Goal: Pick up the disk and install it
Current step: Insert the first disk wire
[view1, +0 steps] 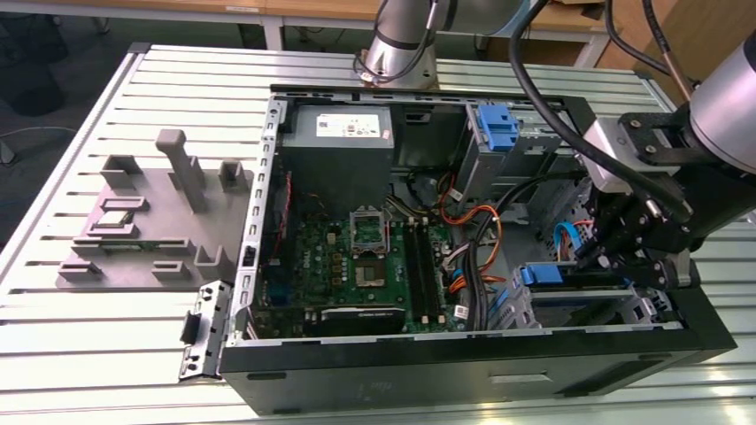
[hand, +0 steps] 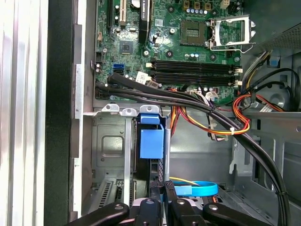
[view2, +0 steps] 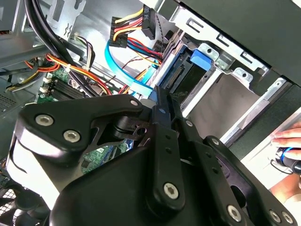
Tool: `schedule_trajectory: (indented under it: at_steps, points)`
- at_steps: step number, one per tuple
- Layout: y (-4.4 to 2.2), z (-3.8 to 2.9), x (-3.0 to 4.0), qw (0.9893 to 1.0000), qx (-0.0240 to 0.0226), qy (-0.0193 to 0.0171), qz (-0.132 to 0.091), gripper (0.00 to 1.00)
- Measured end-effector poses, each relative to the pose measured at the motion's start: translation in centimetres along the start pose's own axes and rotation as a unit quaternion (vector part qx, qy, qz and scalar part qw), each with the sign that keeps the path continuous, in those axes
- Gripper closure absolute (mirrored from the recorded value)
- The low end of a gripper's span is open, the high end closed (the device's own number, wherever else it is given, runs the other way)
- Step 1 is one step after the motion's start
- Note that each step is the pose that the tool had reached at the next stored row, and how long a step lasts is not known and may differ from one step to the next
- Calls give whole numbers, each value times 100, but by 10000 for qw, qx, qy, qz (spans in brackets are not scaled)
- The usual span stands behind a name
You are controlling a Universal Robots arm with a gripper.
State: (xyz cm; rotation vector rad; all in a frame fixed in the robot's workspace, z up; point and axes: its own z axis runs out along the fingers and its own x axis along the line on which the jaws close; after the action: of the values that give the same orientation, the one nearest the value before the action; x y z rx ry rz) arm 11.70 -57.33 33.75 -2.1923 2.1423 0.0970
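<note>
Fingers (hand: 153,210) pinched together, probably on the disk's edge, the gripper (hand: 164,193) sits just behind the disk (hand: 151,141), edge-on in the drive cage (view1: 640,310) at 4 o'clock in the exterior view, seemingly to press it home.

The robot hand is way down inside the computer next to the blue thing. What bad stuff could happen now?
1. The flat blue cable lies right by the hand, so it might snag or get pinched.
2. The disk sits edge-on in the narrow metal cage. If it tilts, it could jam.
3. A person's hand is close to the case and could get bumped.
</note>
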Motion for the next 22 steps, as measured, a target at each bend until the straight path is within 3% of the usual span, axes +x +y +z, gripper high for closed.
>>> schedule_trajectory:
  at_steps: [22]
  points:
    - [1, 63, 7, 10000, 0, 1, 0, 84]
